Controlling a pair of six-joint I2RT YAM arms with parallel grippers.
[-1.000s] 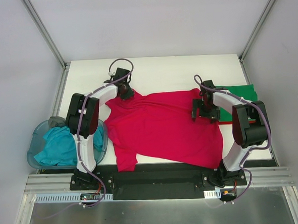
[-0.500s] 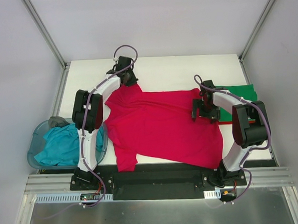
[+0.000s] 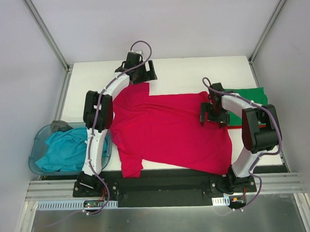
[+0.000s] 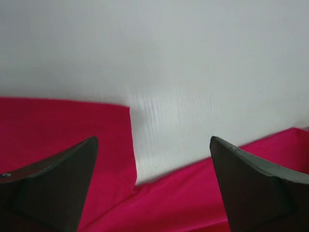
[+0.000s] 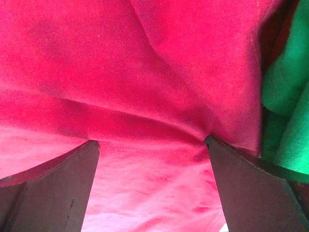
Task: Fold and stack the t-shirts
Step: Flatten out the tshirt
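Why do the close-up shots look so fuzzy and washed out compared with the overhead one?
Left wrist view: the near fingers are soft blurs, and glare streaks the white table. Right wrist view: the red shirt is lit unevenly, paler pink low down. Top view: even light, soft shadows, sharp throughout.

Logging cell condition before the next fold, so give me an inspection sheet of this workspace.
Surface: white table, mostly covered by cloth.
Job's things: red t-shirt spread across the middle; green t-shirt at its right; teal t-shirt in the blue tub, left.
Clutter: grey item at the tub's far rim, unidentifiable.
Grippers: left gripper jaws open, empty, over the red shirt's far edge; right gripper jaws open against red cloth.
Cables: purple cables along both arms, no snag seen.
Surroundings: white walls, metal frame posts.
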